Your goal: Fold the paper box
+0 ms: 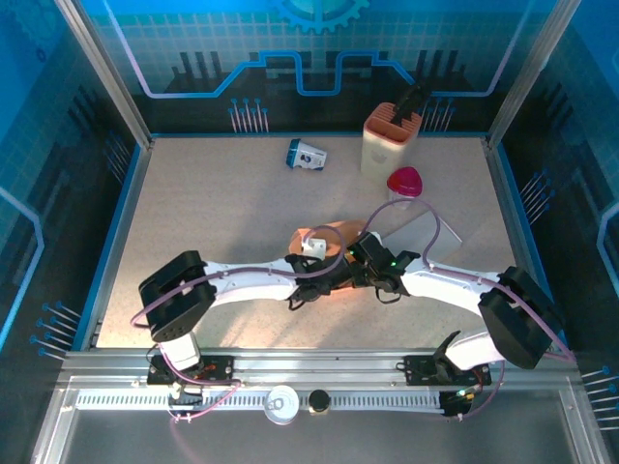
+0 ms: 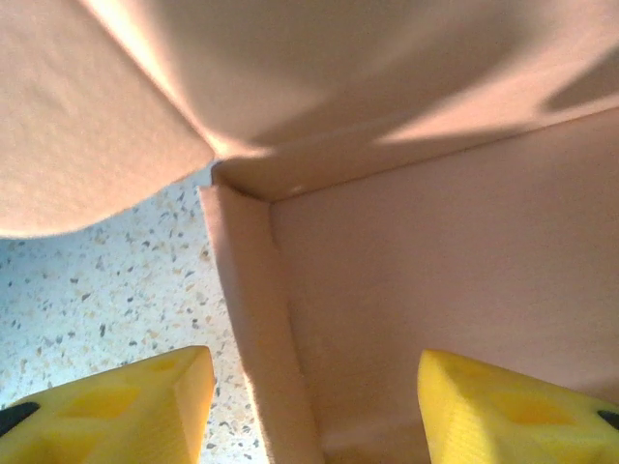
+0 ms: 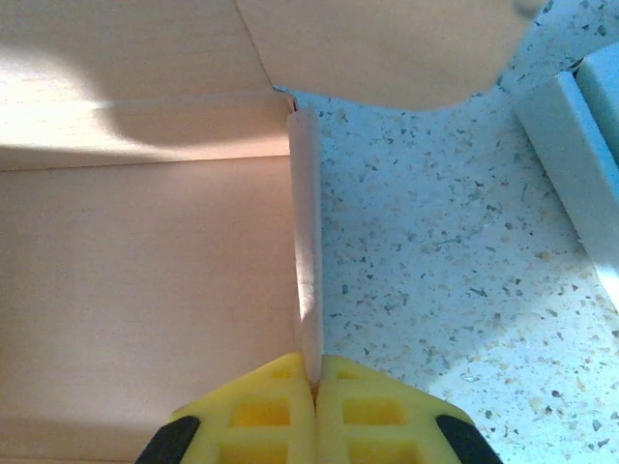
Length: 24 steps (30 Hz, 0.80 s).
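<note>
The tan paper box (image 1: pixel 332 234) lies open at mid-table with both arms meeting over it. In the left wrist view an upright side wall (image 2: pixel 247 319) of the box rises between my yellow fingers (image 2: pixel 126 406), which stand apart without touching it. My left gripper (image 2: pixel 314 416) is open around that wall, seen from above as the left gripper (image 1: pixel 324 271). My right gripper (image 3: pixel 314 382) is shut on the thin edge of the opposite side wall (image 3: pixel 307 242). From above, the right gripper (image 1: pixel 360 253) sits at the box's right side. A rounded flap (image 3: pixel 377 48) hangs above.
A grey flat board (image 1: pixel 416 232) lies just right of the box, its edge (image 3: pixel 571 145) close to my right gripper. Further back stand a peach holder (image 1: pixel 390 135), a pink object (image 1: pixel 404 182) and a small white and blue carton (image 1: pixel 306 155). Blue walls ring the table.
</note>
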Each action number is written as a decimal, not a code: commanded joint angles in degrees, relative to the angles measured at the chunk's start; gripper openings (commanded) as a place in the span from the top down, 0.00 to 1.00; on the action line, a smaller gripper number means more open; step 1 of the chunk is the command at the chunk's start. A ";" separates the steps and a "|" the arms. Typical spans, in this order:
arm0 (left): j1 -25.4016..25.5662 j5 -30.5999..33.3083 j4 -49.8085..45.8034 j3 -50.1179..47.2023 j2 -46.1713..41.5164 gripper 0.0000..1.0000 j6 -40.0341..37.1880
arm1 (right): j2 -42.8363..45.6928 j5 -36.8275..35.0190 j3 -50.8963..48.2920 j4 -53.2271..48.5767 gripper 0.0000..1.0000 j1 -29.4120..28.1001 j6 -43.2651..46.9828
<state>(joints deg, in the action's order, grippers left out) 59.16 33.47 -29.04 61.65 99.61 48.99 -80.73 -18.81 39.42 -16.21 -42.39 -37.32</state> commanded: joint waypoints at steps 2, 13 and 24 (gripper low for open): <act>-2.47 -3.46 1.87 -0.74 0.25 0.46 -3.88 | -0.36 0.40 0.70 0.74 1.00 -0.63 -0.73; -1.12 1.32 1.81 -3.54 -8.15 0.41 -4.17 | -0.39 0.92 0.44 1.17 1.00 -0.67 -2.90; -14.83 -17.14 6.51 -8.69 -24.82 0.39 -26.85 | 4.75 3.77 0.17 0.25 0.58 0.68 -0.72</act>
<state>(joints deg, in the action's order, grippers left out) 46.54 25.10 -24.86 55.11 77.82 33.01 -78.72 -16.84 39.42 -15.62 -42.30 -39.42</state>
